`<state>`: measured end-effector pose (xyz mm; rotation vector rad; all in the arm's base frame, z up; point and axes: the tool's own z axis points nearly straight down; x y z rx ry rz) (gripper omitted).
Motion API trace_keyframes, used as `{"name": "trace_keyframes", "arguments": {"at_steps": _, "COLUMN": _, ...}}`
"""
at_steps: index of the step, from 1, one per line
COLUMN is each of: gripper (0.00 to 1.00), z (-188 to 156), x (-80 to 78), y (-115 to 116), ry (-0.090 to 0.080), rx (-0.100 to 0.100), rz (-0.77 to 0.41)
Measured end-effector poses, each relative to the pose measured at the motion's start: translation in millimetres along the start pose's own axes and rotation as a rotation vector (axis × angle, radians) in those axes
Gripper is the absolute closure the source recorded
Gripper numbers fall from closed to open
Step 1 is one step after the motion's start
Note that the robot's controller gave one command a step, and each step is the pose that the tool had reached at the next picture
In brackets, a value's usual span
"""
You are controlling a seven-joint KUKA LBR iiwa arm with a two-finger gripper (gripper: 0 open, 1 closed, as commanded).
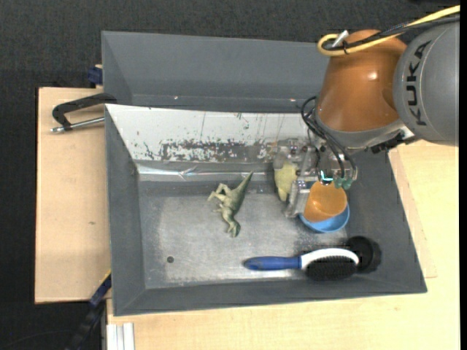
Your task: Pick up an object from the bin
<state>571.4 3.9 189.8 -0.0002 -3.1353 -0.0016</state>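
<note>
My gripper (pixel 298 195) hangs low at the bin's right side, below the arm's orange cover. A pale yellow lump (pixel 283 181) lies right against its left side. Just to its right sits an orange cup nested in a blue one (pixel 326 208), touching or very close to the gripper. A green toy dinosaur (pixel 230 199) lies about a hand's width to the left, on the bin floor.
A brush with a blue handle and a white and black head (pixel 310 262) lies along the front wall. A black round thing (pixel 368 254) sits at its right end. The bin's far left part is bare floor.
</note>
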Motion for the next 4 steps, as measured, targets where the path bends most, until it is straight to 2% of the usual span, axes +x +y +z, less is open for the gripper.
{"name": "trace_keyframes", "arguments": {"at_steps": 1, "gripper": 0.00, "z": 101.9, "x": 4.7, "y": -71.5, "ry": -0.001, "rx": 0.001, "rz": 0.113}}
{"name": "trace_keyframes", "arguments": {"at_steps": 2, "gripper": 0.00, "z": 103.1, "x": 1.5, "y": -119.0, "ry": -0.008, "rx": -0.006, "rz": -0.001}}
{"name": "trace_keyframes", "arguments": {"at_steps": 3, "gripper": 1.00, "z": 103.3, "x": 1.6, "y": -121.3, "ry": -0.009, "rx": -0.008, "rz": 0.004}}
{"name": "trace_keyframes", "arguments": {"at_steps": 4, "gripper": 1.00, "z": -56.4, "x": 10.1, "y": -124.6, "ry": -0.022, "rx": 0.004, "rz": -0.068}}
